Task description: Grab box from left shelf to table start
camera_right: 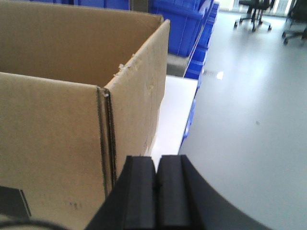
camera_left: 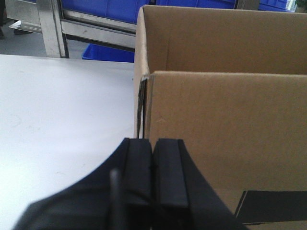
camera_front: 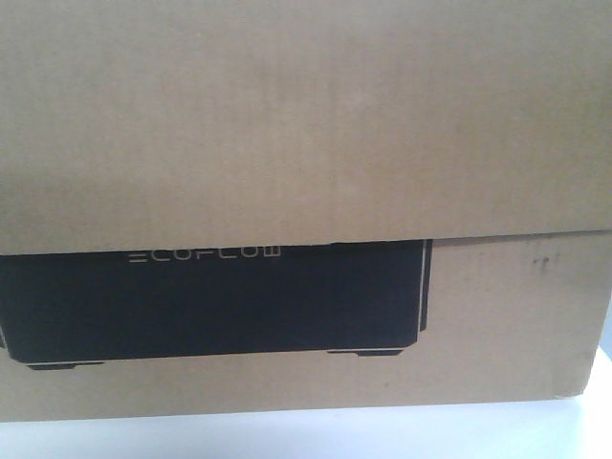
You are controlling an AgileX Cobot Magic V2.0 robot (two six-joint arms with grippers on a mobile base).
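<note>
Table [camera_left: 57,124]: white top, carries the box [camera_front: 306,124], which fills nearly the whole front view. Carton is brown corrugated cardboard, open at the top with flaps folded down outside; black printed panel with pale "ECOFLOW" lettering [camera_front: 205,255] on the near face. Its bottom edge sits on the white surface.

Behind the table in the left wrist view: metal shelf frame [camera_left: 50,26] with blue plastic bins [camera_left: 108,9]. Right wrist view shows more blue bins [camera_right: 184,24], grey floor [camera_right: 249,105], office chairs [camera_right: 254,12] far off.

Left gripper [camera_left: 152,182]: black pads pressed together, nothing between them, just beside the carton's left corner. Right gripper [camera_right: 156,191]: pads likewise pressed together, empty, just beside the right corner.
</note>
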